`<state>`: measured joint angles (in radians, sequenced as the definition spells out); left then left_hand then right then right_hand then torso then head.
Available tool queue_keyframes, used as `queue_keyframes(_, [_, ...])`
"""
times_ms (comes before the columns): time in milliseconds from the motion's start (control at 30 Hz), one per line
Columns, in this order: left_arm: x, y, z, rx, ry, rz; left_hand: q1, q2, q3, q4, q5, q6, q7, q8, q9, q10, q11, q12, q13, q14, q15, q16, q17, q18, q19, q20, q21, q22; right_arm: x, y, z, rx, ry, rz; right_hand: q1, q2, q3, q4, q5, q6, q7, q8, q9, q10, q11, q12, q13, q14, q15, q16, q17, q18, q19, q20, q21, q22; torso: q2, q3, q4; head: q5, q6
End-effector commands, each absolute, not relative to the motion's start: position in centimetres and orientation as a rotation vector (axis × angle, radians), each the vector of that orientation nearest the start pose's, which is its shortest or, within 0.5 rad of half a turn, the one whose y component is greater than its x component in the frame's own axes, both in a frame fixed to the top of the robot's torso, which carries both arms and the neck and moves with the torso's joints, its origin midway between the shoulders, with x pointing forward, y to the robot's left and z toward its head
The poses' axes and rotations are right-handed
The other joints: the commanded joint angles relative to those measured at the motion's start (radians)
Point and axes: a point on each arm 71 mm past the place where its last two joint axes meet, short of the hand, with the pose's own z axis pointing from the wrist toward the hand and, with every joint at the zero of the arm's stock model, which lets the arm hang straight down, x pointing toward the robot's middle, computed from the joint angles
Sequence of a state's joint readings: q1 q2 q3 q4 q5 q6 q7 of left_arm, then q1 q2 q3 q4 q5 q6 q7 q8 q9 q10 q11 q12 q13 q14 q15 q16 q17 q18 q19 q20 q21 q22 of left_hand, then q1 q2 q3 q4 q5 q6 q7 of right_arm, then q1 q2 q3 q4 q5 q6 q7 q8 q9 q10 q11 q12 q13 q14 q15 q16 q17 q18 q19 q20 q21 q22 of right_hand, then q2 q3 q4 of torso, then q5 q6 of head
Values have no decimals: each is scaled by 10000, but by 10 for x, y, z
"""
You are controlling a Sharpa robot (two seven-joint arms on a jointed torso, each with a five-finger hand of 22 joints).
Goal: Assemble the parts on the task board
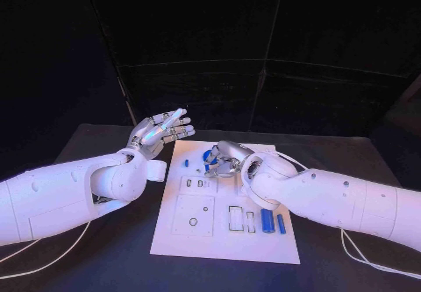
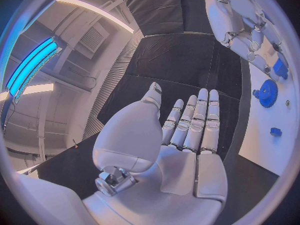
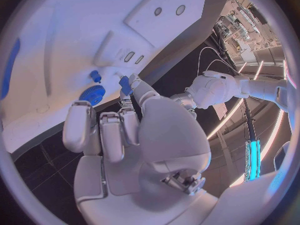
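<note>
Start at the near end of the task board (image 1: 224,243) on the black table (image 1: 105,267): you can see two blue bar-shaped parts (image 1: 266,218) beside the rectangular slots, and whether they are seated or just lying loose cannot be told from here. The slots (image 1: 236,218) next to them look unfilled, as do the round holes in the raised plate (image 1: 194,215), so you should judge most of the assembly as still ahead.

Move to the middle of the board. Your right robot hand (image 1: 226,160) is over it with a small blue part (image 3: 125,84) pinched at its fingertips, held close above the white surface. Just beside it a blue gear (image 3: 94,93) sits on the board, with a small blue peg (image 3: 95,76) near it; that gear looks placed.

Farthest out, your left robot hand (image 1: 161,131) is raised off the board's far left corner, palm sideways, fingers straight and apart, holding nothing.
</note>
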<state>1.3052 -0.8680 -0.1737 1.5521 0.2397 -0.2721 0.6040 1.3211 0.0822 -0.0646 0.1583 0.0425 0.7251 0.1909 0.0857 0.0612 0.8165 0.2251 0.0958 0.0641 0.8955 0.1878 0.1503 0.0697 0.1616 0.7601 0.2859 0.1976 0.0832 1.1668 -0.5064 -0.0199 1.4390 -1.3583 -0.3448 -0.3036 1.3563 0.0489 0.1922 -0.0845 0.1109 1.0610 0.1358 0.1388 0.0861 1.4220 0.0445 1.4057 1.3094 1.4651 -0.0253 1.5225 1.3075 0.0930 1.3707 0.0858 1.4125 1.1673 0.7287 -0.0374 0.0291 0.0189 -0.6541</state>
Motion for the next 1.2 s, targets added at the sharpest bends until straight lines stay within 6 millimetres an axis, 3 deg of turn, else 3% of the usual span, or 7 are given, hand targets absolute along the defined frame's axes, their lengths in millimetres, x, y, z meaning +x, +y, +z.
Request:
queue_keyframes(33, [487, 220, -163, -11879, 12199, -16924, 16, 81, 6, -54, 37, 31, 820, -62, -9, -12, 53, -68, 3, 76, 13, -51, -12, 96, 71, 0, -44, -18, 479, -57, -199, -900, 17602, 7239, 7, 48, 69, -6, 28, 60, -104, 7, 121, 10, -26, 14, 497, 802, -41, 19, 1393, -161, 5, -66, 65, 13, 7, 12, -2, 49, -56])
queue_keyframes(367, [488, 221, -163, -11879, 12190, -16898, 16, 82, 6, -55, 37, 31, 820, -62, -9, -11, 53, -69, 3, 77, 13, -51, -12, 96, 71, 0, -44, -19, 467, -47, -208, -1266, 17613, 7374, -46, 22, 82, -5, 68, 64, -106, 6, 127, 4, -27, 4, 485, 801, -41, 16, 1385, -159, 3, -64, 62, 5, 13, 36, -47, 77, -113])
queue_keyframes(567, [488, 220, -163, -11873, 12202, -16917, 16, 82, 6, -55, 37, 31, 820, -62, -9, -11, 53, -69, 3, 77, 13, -51, -12, 96, 71, 0, -44, -19, 466, -47, -211, -1273, 17731, 7319, -69, 7, 88, -7, 90, 63, -106, 3, 128, 11, -28, 10, 495, 801, -41, 16, 1385, -160, 6, -63, 63, 8, 5, 25, -16, 76, -164])
queue_keyframes(767, [489, 221, -164, -11877, 12184, -16882, 28, 88, 6, -70, 36, -5, 821, -72, -12, -9, 53, -75, 3, 80, 12, -58, -12, 96, 78, 0, -50, -23, 466, -49, -214, -1189, 17808, 7281, -123, -25, 92, -3, 107, 45, -99, -10, 128, 5, -24, 1, 487, 799, -40, 10, 1372, -158, 5, -62, 61, 3, 3, 31, -36, 81, -193])
queue_keyframes(1200, [489, 221, -164, -11876, 12188, -16879, 28, 88, 6, -70, 36, -5, 821, -72, -12, -9, 53, -75, 3, 80, 12, -58, -12, 96, 78, 0, -50, -23, 467, -50, -219, -1002, 17901, 7391, -166, -72, 98, -13, 110, 11, -90, -34, 123, 7, -17, 3, 492, 798, -36, 8, 1367, -159, 8, -59, 61, 6, 2, 21, -18, 37, -211])
